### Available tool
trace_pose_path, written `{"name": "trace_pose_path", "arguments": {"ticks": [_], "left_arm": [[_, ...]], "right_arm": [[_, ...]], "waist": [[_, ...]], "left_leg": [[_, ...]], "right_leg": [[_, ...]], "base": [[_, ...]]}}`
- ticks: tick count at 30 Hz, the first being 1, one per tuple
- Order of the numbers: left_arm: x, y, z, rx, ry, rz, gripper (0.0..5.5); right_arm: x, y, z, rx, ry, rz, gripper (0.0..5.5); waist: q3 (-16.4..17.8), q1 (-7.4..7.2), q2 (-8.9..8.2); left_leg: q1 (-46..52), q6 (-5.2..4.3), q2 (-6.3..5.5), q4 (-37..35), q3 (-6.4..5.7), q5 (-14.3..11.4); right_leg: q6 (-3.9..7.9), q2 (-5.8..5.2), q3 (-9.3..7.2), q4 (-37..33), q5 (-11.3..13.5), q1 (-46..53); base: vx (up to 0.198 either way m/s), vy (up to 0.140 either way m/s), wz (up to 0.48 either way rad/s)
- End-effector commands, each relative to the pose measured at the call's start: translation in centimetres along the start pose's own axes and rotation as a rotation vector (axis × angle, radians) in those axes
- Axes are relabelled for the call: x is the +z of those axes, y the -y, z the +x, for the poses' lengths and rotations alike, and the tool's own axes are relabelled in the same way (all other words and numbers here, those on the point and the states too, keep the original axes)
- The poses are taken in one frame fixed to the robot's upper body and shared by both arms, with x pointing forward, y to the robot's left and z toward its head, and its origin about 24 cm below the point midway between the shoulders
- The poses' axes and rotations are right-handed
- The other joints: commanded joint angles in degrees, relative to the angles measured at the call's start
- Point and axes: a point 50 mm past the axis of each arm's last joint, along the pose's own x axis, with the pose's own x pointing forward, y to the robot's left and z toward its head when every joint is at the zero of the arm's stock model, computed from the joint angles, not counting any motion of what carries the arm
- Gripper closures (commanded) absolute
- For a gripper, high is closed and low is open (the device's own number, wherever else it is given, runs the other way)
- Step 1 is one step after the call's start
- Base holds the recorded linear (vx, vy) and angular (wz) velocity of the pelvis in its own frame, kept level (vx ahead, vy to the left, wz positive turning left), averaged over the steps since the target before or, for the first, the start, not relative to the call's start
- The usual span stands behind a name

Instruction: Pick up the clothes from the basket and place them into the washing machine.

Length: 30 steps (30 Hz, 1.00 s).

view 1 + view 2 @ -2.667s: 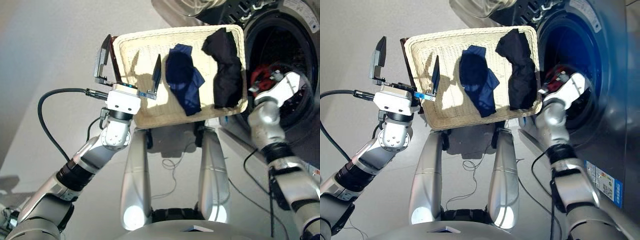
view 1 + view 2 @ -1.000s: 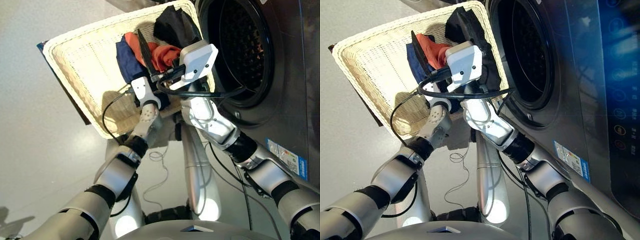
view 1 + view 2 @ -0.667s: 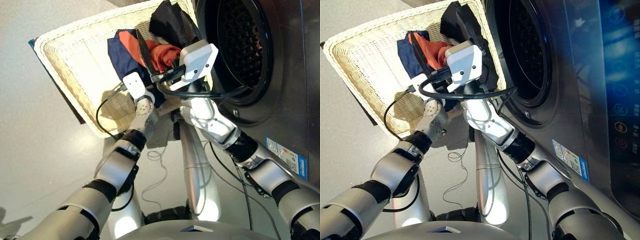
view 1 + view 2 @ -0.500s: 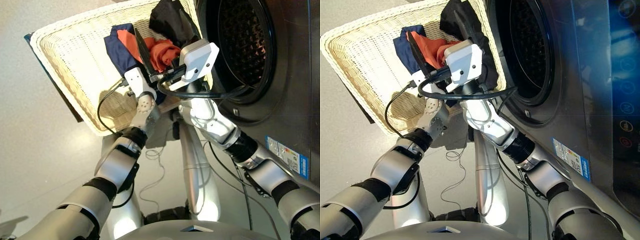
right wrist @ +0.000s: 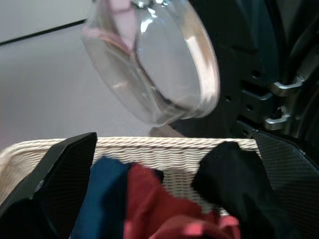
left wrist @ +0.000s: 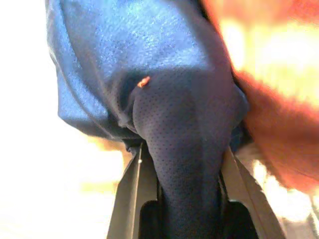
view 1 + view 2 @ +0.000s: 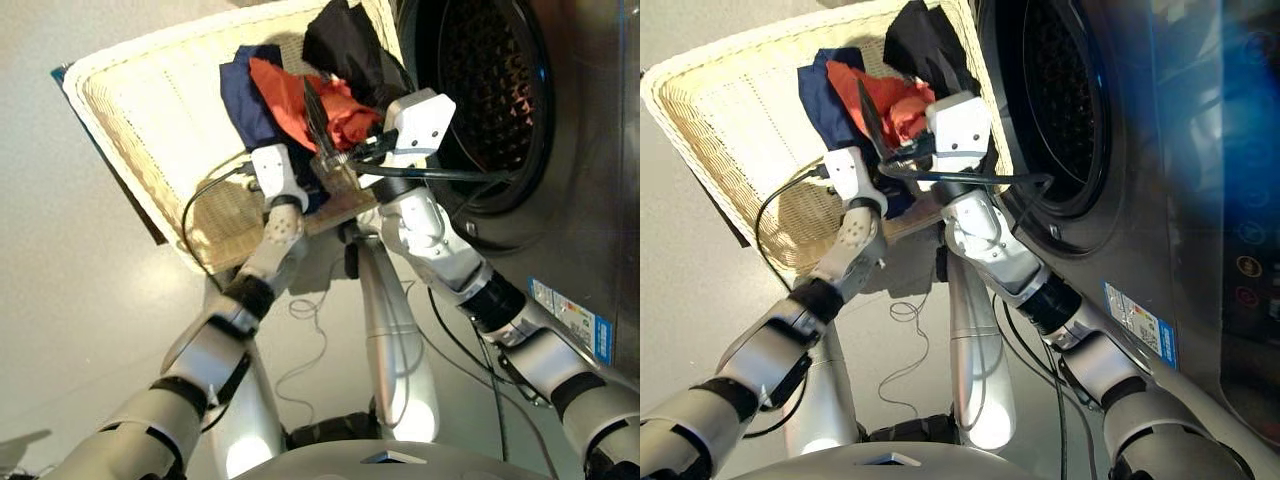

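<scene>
Gripping navy garment [image 6: 184, 164], left end effector [image 6: 182, 209]; right end effector [image 5: 169, 164] wide; label [image 7: 572, 318] unreadable.

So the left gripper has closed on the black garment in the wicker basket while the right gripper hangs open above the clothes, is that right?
Not quite. The left gripper is shut on the navy blue garment, not the black garment; the left wrist view shows blue cloth pinched between its fingers. The rest holds: the garments lie in the cream-white wicker basket, and the right gripper hangs open above them.

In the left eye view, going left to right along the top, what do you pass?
basket → navy garment → coral-red garment → black garment → washing machine drum opening
</scene>
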Motion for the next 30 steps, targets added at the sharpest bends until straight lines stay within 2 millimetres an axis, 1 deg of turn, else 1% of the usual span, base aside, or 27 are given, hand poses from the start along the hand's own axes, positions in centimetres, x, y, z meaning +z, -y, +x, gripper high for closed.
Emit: {"name": "trace_pose_path", "arguments": {"ticks": [1, 2, 4, 7, 11, 16, 21, 22, 23, 25, 30], "left_arm": [[4.7, 0.6, -1.0, -0.12, 0.326, 0.126, 5.5], [5.1, 0.4, -1.4, -0.142, 0.361, 0.153, 5.5], [7.2, -0.1, -2.6, -0.2, 0.484, 0.205, 5.5], [8.8, -0.3, -3.3, -0.252, 0.6, 0.299, 5.5], [11.0, -0.1, -4.5, -0.352, 0.769, 0.439, 5.5], [12.5, 0.8, -5.3, -0.434, 0.918, 0.569, 5.5], [12.9, 1.3, -5.6, -0.488, 0.99, 0.637, 5.5], [12.8, 1.3, -5.6, -0.499, 0.994, 0.651, 5.5], [12.7, 1.3, -5.6, -0.503, 0.992, 0.66, 5.5], [12.8, 1.3, -5.7, -0.505, 0.999, 0.661, 5.5], [12.8, 1.5, -5.5, -0.501, 0.999, 0.669, 5.5]], "right_arm": [[4.4, 0.3, 0.2, 0.129, 0.164, 0.054, 0.0], [4.3, 0.3, 0.1, 0.152, 0.142, 0.062, 0.0], [4.6, 0.4, 0.0, 0.203, 0.118, 0.063, 0.0], [5.0, -0.1, 0.4, 0.285, 0.092, 0.064, 0.0], [5.4, -0.7, 0.7, 0.375, 0.063, 0.077, 0.0], [6.2, -1.9, 1.1, 0.471, 0.056, 0.11, 0.0], [7.1, -3.4, 1.4, 0.581, 0.065, 0.136, 0.0], [7.2, -3.6, 1.4, 0.596, 0.066, 0.139, 3.47], [7.5, -3.9, 1.5, 0.609, 0.082, 0.147, 5.5], [8.0, -4.1, 1.5, 0.623, 0.099, 0.149, 5.5], [8.0, -4.2, 1.8, 0.598, 0.113, 0.169, 5.5]], "waist": [[-0.1, 0.99, 3.03], [-0.1, 1.26, 3.1], [-0.1, 1.88, 3.6], [-0.1, 2.36, 3.78], [-0.1, 2.85, 4.26], [-0.1, 3.22, 4.65], [-0.1, 3.53, 4.73], [-0.1, 3.5, 4.75], [-0.1, 3.6, 4.75], [-0.1, 3.55, 4.75], [-0.1, 3.55, 5.08]], "left_leg": [[2.4, -0.9, -0.56, 0.0, -0.31, -0.3], [2.7, -0.91, -0.65, -0.2, -0.32, -0.3], [3.1, -0.9, -0.79, -0.2, -0.37, -0.4], [3.6, -0.93, -0.8, -0.3, -0.34, -0.4], [3.6, -0.92, -0.9, -0.1, -0.41, -0.5], [3.8, -0.99, -0.85, -0.1, -0.33, -0.4], [4.0, -1.02, -0.79, 0.1, -0.46, -0.4], [4.1, -1.04, -0.76, 0.1, -0.42, -0.5], [4.2, -1.04, -0.73, 0.1, -0.36, -0.5], [4.2, -1.02, -0.76, 0.2, -0.29, -0.6], [4.3, -0.98, -0.84, 0.2, -0.26, -0.5]], "right_leg": [[2.51, -0.19, 0.24, -4.7, 3.0, 2.6], [2.54, -0.34, 0.18, -5.2, 3.1, 3.2], [2.62, -0.64, 0.09, -5.6, 3.2, 3.9], [2.71, -0.94, -0.03, -5.8, 3.2, 4.5], [2.9, -1.23, 0.07, -6.1, 3.2, 4.9], [3.21, -1.71, -0.28, -6.1, 3.1, 5.3], [3.27, -1.73, -0.14, -6.1, 3.0, 5.8], [3.26, -1.75, -0.12, -6.1, 2.9, 5.8], [3.26, -1.75, -0.01, -6.0, 2.9, 5.8], [3.3, -1.85, -0.05, -6.1, 2.9, 5.9], [3.32, -2.01, 0.12, -5.9, 2.9, 5.7]], "base": [[0.0, 0.0, 0.0], [0.0, 0.0, 0.0], [0.0, 0.0, 0.0], [0.0, 0.0, 0.0], [0.0, 0.0, 0.0], [0.0, 0.0, 0.0], [0.0, 0.0, 0.0], [0.0, 0.0, 0.0], [0.0, 0.0, 0.0], [0.0, 0.0, 0.0], [0.0, 0.0, 0.0]]}}
